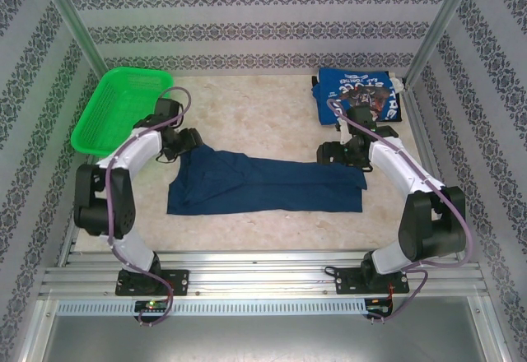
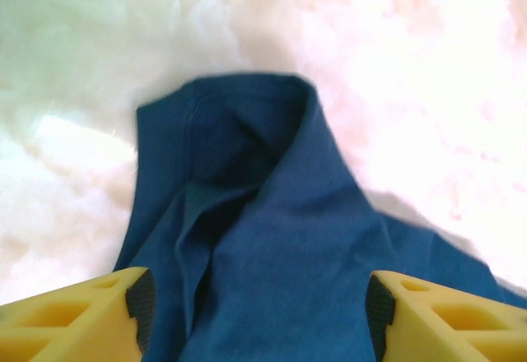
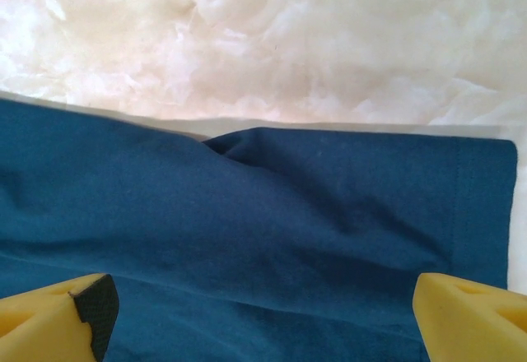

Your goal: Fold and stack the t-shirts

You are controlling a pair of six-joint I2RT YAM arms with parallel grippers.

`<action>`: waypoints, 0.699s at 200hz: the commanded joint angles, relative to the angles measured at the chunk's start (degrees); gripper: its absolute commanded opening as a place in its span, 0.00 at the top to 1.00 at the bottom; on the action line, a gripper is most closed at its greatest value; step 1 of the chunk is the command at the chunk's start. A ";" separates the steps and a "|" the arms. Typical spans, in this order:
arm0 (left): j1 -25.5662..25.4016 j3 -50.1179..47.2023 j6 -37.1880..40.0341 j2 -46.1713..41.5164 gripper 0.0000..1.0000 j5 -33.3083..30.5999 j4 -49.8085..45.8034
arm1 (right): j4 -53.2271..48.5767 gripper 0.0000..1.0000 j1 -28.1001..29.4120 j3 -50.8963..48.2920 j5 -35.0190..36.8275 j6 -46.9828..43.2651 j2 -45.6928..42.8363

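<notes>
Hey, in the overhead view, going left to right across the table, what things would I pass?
green basket → navy shirt, laid out flat → bright blue shirt, folded at the far right corner

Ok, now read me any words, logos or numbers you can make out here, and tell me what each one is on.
Brighter blue t-shirt, folded at the far right of the table: white lettering around a dark picture, too small and blurred to read.
Dark navy t-shirt, spread out between the arms: no lettering or print showing.
Green mesh basket: no label or text.
</notes>
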 commanded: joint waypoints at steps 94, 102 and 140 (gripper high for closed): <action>0.69 6.78 3.46 14.92 0.81 -2.02 0.32 | 0.16 0.07 -0.17 -1.63 -2.73 -0.31 -1.22; 1.11 8.17 4.47 16.05 0.83 -3.02 -0.36 | 0.13 0.07 -0.19 -1.76 -2.84 -0.31 -1.26; 2.49 16.30 9.44 19.07 0.84 -6.90 -3.56 | 0.17 0.07 -0.38 -3.00 -3.00 -0.30 -0.61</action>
